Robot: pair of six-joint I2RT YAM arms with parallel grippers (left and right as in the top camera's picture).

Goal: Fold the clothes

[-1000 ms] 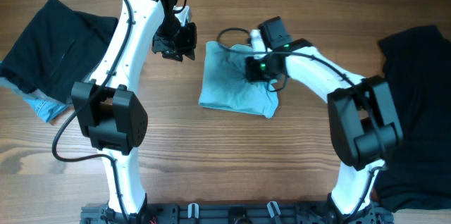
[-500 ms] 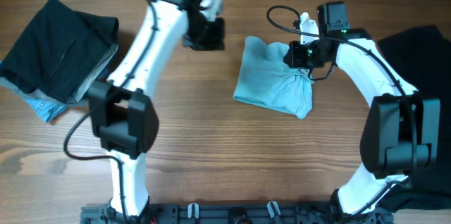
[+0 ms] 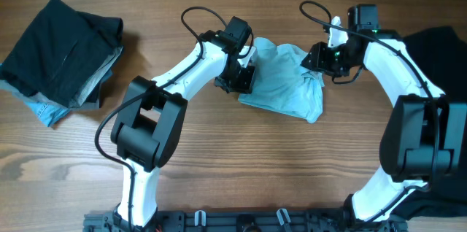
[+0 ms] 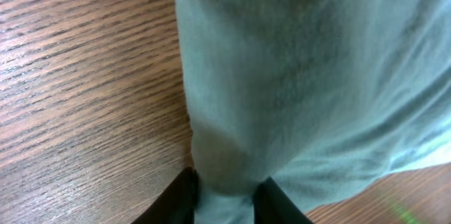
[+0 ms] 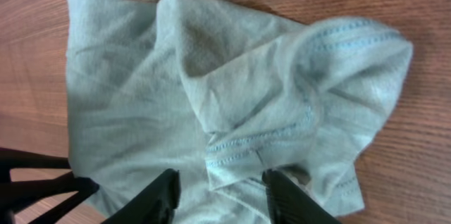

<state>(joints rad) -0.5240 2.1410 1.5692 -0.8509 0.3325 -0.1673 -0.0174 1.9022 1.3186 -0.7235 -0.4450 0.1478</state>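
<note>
The pale sky-blue T-shirt [image 3: 284, 86] lies crumpled in the middle of the wooden table. My left gripper [image 3: 239, 79] is at the shirt's left edge. In the left wrist view, its jaws [image 4: 225, 203] stand close together with a fold of the shirt [image 4: 303, 76] between them, not yet pinched. My right gripper [image 3: 319, 58] is over the shirt's upper right part. In the right wrist view, the right gripper [image 5: 222, 199] is open, its fingers wide apart over a stitched sleeve hem [image 5: 282, 139] without pinching it.
A stack of dark folded garments [image 3: 62, 49] with a pale blue piece under it lies at the far left. A black garment [image 3: 438, 79] lies at the right edge. The left gripper's black fingers [image 5: 35, 182] show at the lower left of the right wrist view.
My right gripper dragged the shirt to the right, then stopped and shifted slightly. My left gripper came down from the far side of the table onto the shirt's left edge.
</note>
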